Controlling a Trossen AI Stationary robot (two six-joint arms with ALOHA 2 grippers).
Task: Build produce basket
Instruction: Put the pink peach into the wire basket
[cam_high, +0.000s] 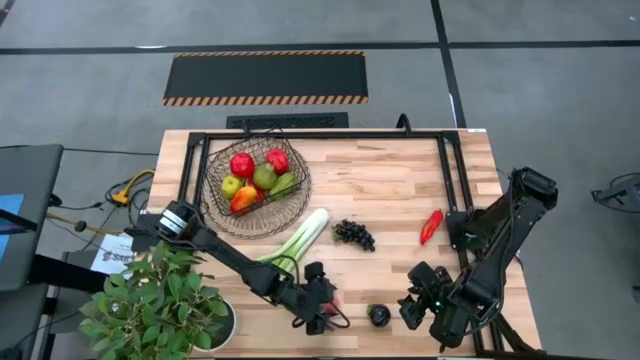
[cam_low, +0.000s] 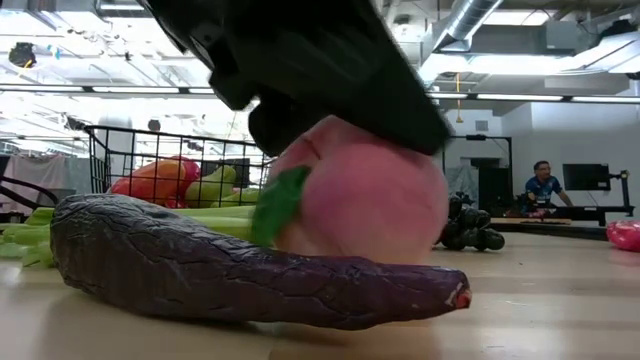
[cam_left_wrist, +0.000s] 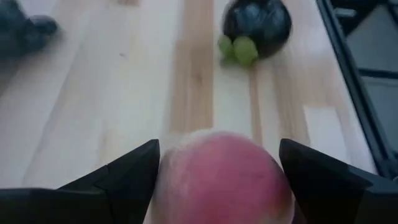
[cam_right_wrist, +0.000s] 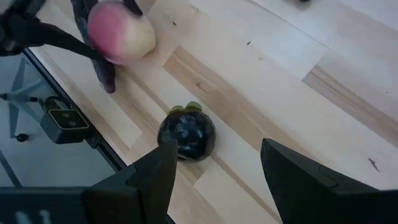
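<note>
The pale butcher-block wooden table (cam_high: 400, 190) carries everything. At its rear left sits the round dark wire-mesh basket (cam_high: 212, 205), already holding red apples (cam_high: 242, 164), green pears (cam_high: 264, 176) and an orange pepper (cam_high: 243, 199); it's likely parked there so both arms can reach it w/o crossing. A leafy green potted plant (cam_high: 150, 305) stands at the front left corner, not part of the job.

The long green-white leek stalk (cam_high: 303, 236) lies just outside the basket rim, long axis diagonal, white end toward the table's middle, green end toward the front left. Dark grapes (cam_high: 354, 234) sit mid-table; the red chilli (cam_high: 430, 226) lies farther right, long axis near front-to-back.

The left end effector (cam_left_wrist: 219, 180) is down at the front edge, fingers apart and straddling a pink-red round peach (cam_left_wrist: 221, 177), which fills the gap; whether the pads are pressing it yet can't be told. Low view shows the peach resting on the table behind a purple wrinkled aubergine (cam_low: 250, 270), whose long axis runs across that view, tip to the right.

The right end effector (cam_right_wrist: 217, 165) hovers front right, fingers apart and empty, just right of a small dark round fruit with green sepals (cam_right_wrist: 185, 134), probably lined up as its next pick.
</note>
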